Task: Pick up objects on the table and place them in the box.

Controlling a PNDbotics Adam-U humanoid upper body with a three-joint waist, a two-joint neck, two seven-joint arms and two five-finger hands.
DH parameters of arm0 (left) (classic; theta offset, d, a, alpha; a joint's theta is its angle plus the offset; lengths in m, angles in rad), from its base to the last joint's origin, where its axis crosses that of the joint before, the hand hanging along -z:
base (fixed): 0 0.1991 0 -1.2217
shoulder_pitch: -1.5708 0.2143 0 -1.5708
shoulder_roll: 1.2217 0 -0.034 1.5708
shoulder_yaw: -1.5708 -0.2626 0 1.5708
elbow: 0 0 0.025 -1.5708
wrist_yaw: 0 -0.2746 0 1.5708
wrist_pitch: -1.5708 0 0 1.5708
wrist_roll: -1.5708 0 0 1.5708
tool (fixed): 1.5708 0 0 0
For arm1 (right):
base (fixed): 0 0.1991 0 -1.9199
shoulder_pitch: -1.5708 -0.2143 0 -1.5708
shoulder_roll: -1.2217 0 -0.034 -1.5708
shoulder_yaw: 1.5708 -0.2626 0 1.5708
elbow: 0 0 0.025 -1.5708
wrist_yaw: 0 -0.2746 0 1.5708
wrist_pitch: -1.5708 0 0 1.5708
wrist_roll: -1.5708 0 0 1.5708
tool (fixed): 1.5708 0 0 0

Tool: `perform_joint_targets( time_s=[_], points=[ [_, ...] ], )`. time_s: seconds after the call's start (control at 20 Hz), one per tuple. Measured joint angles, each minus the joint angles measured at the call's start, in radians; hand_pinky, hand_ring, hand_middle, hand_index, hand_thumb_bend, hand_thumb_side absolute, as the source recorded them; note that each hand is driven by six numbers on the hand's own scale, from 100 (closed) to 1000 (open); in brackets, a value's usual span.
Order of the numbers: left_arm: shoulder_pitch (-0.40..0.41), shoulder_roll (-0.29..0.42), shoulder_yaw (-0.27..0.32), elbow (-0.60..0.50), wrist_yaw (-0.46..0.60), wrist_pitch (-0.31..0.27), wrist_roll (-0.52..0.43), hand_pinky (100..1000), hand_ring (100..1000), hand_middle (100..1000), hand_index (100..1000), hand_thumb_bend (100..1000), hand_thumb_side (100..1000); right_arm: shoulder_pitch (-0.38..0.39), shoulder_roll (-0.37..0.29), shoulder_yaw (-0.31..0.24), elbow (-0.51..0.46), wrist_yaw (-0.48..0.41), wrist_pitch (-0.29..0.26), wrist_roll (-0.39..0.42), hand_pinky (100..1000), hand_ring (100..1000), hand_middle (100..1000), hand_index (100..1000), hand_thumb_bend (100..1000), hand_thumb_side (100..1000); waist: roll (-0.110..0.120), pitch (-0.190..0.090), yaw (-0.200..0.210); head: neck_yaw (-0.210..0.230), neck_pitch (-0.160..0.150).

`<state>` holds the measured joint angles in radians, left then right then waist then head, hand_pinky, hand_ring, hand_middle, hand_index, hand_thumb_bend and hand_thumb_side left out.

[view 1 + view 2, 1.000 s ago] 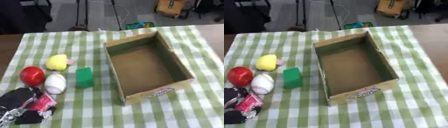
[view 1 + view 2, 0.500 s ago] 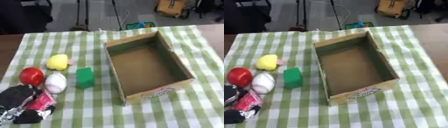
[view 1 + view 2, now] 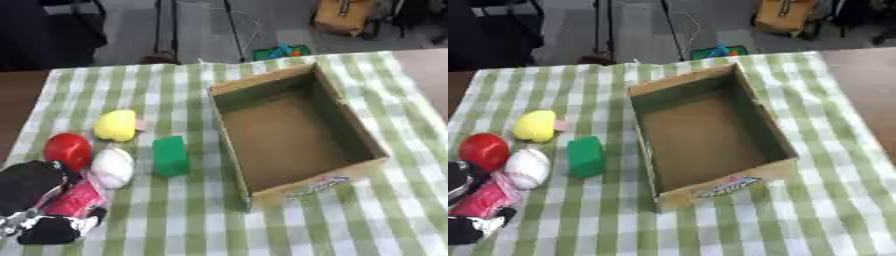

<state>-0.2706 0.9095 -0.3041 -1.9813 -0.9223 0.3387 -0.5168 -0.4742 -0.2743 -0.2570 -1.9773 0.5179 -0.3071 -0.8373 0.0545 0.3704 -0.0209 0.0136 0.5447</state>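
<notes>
The robot's black left hand point(image 3: 35, 200) sits low at the near-left corner of the green-and-white checked tablecloth point(image 3: 201, 220), its fingers curled round a flat pink-red packet point(image 3: 74, 199). The left eye view shows most of the hand; the right eye view cuts it at the edge. Just beyond the hand lie a white egg-shaped ball point(image 3: 113, 166), a red ball point(image 3: 68, 149), a yellow lemon-shaped object point(image 3: 115, 124) and an upright green block point(image 3: 170, 155). Further right, the open cardboard box point(image 3: 337, 120) holds nothing. The right hand shows in neither view.
</notes>
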Motion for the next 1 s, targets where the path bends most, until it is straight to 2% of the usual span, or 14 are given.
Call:
perform_joint_targets(
  time_s=[0.45,0.9,0.95,1.0],
  points=[
    [-0.066,0.052,0.020,-0.004,0.028,-0.046,0.034,439,437,479,661,100,712,0.010,0.000,0.005,0.000,0.000,0.000,0.000,566,678,594,702,100,862,0.016,-0.016,0.000,-0.001,0.008],
    [-0.248,0.052,0.036,-0.005,0.069,-0.060,0.046,407,423,463,658,100,712,0.018,0.000,0.011,0.000,0.000,0.000,0.000,566,679,594,702,100,859,0.021,-0.032,-0.009,0.005,0.017],
    [-0.259,0.047,0.036,-0.005,0.071,-0.060,0.043,401,423,463,658,100,712,0.018,0.000,0.011,0.000,0.000,0.000,0.000,566,679,594,702,100,887,0.021,-0.033,-0.009,0.005,0.018],
    [-0.269,0.044,0.036,-0.005,0.073,-0.061,0.039,392,416,456,657,100,713,0.019,0.000,0.011,0.000,0.000,0.000,0.001,566,679,594,702,100,859,0.021,-0.033,-0.009,0.006,0.018]
  ],
)
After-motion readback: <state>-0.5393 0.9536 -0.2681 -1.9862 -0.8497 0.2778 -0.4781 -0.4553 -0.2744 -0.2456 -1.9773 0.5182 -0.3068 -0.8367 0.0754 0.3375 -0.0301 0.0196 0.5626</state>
